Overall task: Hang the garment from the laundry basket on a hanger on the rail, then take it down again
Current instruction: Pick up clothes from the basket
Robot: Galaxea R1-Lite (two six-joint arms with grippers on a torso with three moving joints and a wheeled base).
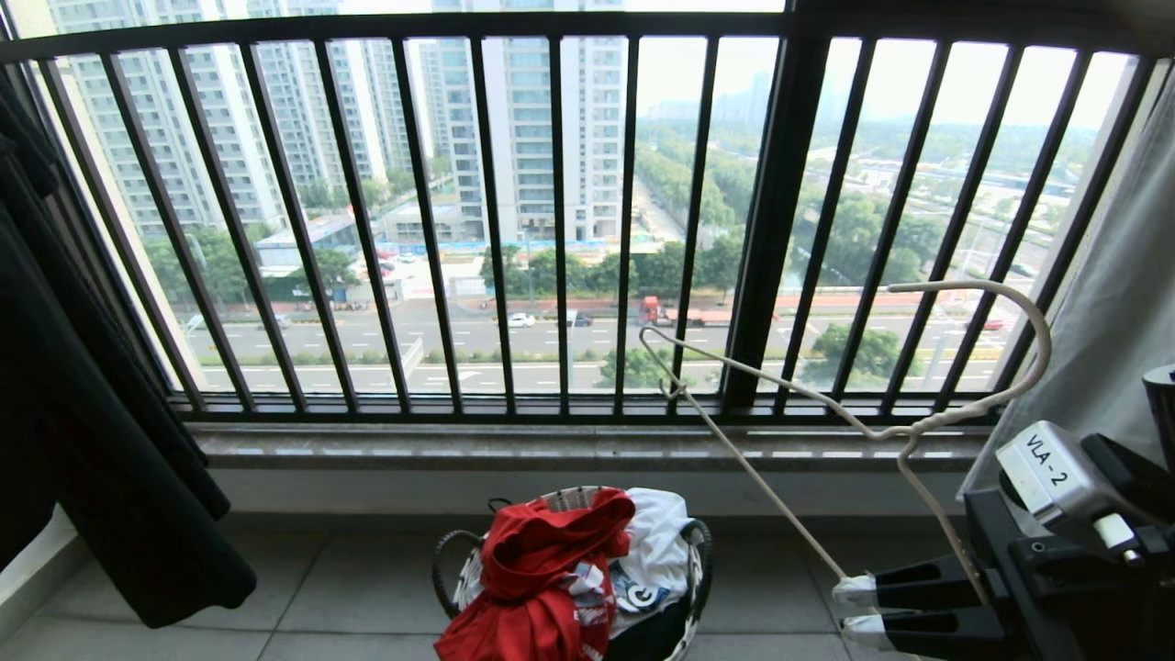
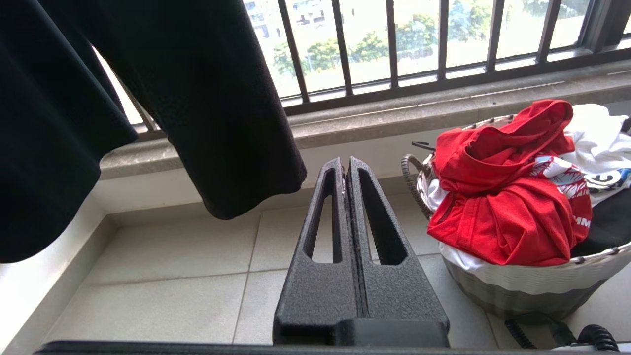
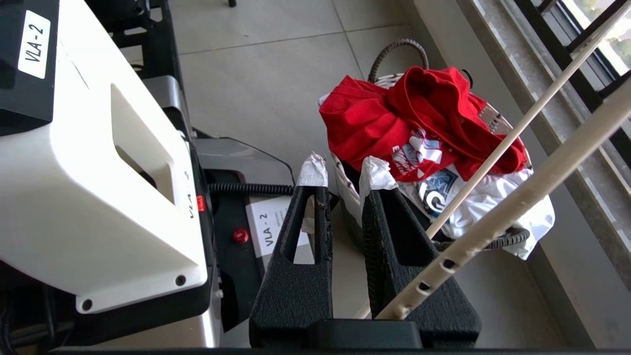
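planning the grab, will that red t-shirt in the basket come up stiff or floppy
Probably floppy: the red printed cotton T-shirt lies crumpled, spilling over the rim of the round woven white basket. It looks light. It may drag the white printed garment tangled beside it.

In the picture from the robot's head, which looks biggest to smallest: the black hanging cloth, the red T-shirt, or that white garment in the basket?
1. Black hanging cloth, far the largest, though it hangs nearer the camera.
2. Crumpled red T-shirt.
3. White printed garment, mostly buried in the woven basket.
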